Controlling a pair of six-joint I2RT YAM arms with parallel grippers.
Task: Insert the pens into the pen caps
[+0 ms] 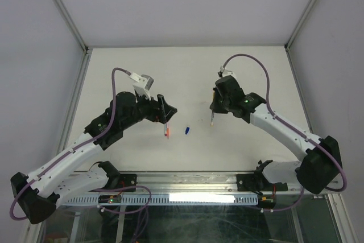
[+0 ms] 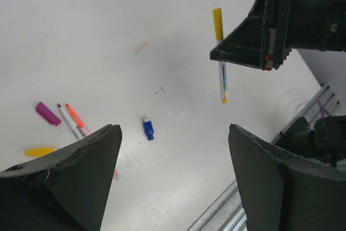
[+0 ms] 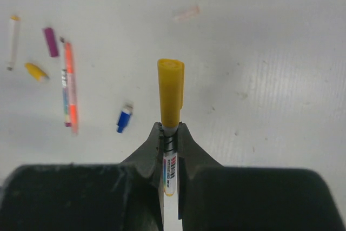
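White panels walled a pale bench [image 1: 239, 72] on 3 sides. Right jaws were clamped on the barrel of a yellow pen [image 3: 168, 172], held above the bench with its yellow cap [image 3: 171, 91] already seated on the upper end. Left jaws stood wide apart with nothing between them, hovering over the left-middle of the bench. A blue cap [image 1: 186, 131] lay on the surface between the 2 arms, apart from everything else. Just beside the left jaws, on their side of the blue cap, an orange pen [image 3: 70, 87] lay flat, its long axis running roughly near-to-far along the bench. A white barrel seemed to lie tight against it, though I could not tell whether that was a 2nd pen. Beyond it, away from the right arm, lay a purple cap [image 3: 50, 41], a loose yellow piece [image 3: 35, 71] that looked like another cap, and a white pen [image 3: 12, 40] with a yellow end. By my judgement 1 pen was capped and the others were not. The orange pen lay almost under the open left jaws and well apart from the right jaws, so the left arm was nearer. A pick there would need the jaws turned across that near-to-far axis.
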